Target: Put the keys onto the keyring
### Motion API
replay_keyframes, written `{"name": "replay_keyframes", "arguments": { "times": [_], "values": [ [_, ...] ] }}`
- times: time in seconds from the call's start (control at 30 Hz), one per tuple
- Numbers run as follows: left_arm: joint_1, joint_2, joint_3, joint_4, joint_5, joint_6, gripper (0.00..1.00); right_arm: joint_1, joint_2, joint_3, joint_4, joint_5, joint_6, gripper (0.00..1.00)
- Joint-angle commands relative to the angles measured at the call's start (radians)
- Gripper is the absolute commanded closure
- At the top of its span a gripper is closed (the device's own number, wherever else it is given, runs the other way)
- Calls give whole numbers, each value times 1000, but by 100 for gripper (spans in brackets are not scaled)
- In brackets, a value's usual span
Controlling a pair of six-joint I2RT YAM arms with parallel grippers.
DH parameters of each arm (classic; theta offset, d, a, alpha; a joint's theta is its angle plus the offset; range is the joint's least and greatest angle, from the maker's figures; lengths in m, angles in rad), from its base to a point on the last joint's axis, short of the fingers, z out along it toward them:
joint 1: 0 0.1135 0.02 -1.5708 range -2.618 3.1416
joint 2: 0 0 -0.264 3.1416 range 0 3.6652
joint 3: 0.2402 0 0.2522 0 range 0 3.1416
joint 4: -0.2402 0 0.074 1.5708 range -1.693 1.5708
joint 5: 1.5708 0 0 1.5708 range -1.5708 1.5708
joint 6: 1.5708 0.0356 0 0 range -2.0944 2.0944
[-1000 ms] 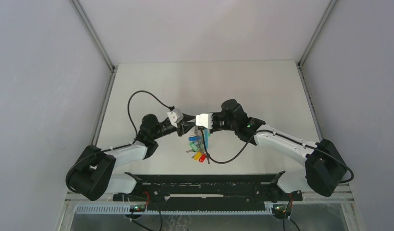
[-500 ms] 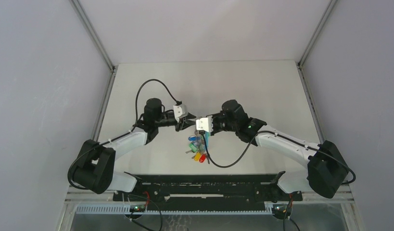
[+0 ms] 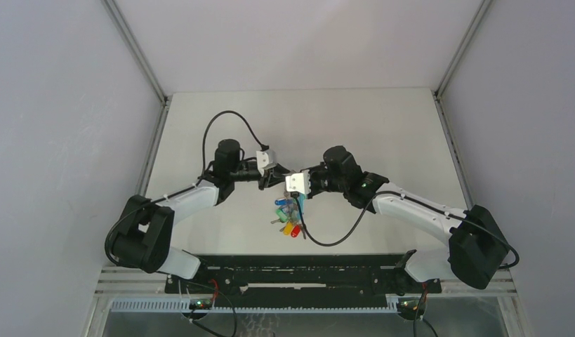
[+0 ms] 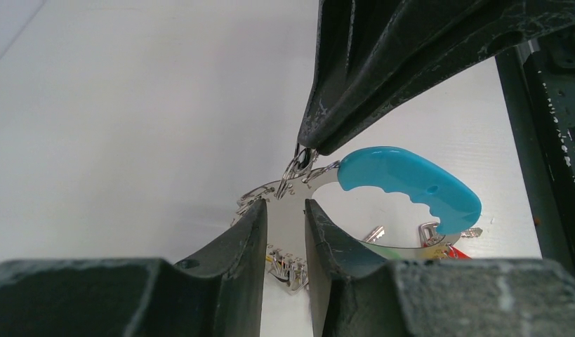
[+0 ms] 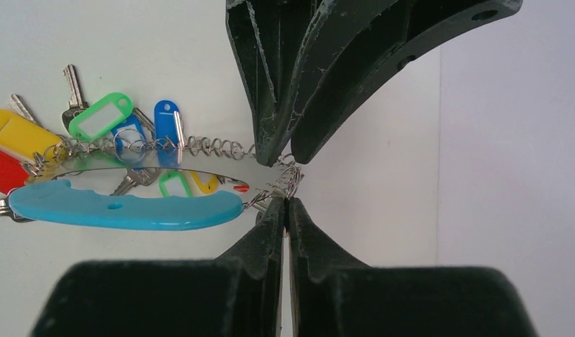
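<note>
Left gripper (image 4: 285, 207): jaws narrowly parted astride the keyring (image 4: 404, 184) at its metal end; we cannot tell if it grips. Keys (image 5: 100, 116) strung along its chain. Right gripper (image 5: 285, 205) clamped on the keyring's wire loop.

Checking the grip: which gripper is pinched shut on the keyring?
The right gripper: its tips meet on the keyring, at its coil; the left gripper shows a gap.

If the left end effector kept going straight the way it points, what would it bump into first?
Most likely the keyring: its silvery band sits right at the tips of the left end effector. Just beyond is the right end effector, shut on the ring, though depth there is hard to judge.
</note>
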Motion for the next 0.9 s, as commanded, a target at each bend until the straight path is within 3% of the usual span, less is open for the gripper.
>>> {"name": "replay_keyframes", "arguments": {
  "times": [0.0, 0.53, 0.73, 0.87],
  "values": [
    [-7, 8, 51, 41, 33, 9, 70, 12, -31, 38, 13, -23, -13, 100],
    [-34, 33, 80, 41, 41, 5, 76, 15, -28, 45, 6, -28, -14, 100],
    [-42, 30, 80, 41, 45, -2, 98, 17, -33, 44, -2, -14, -13, 100],
    [-40, 10, 43, 120, 19, -60, 100, 17, -46, 44, -37, 44, 2, 100]
  ]
}}
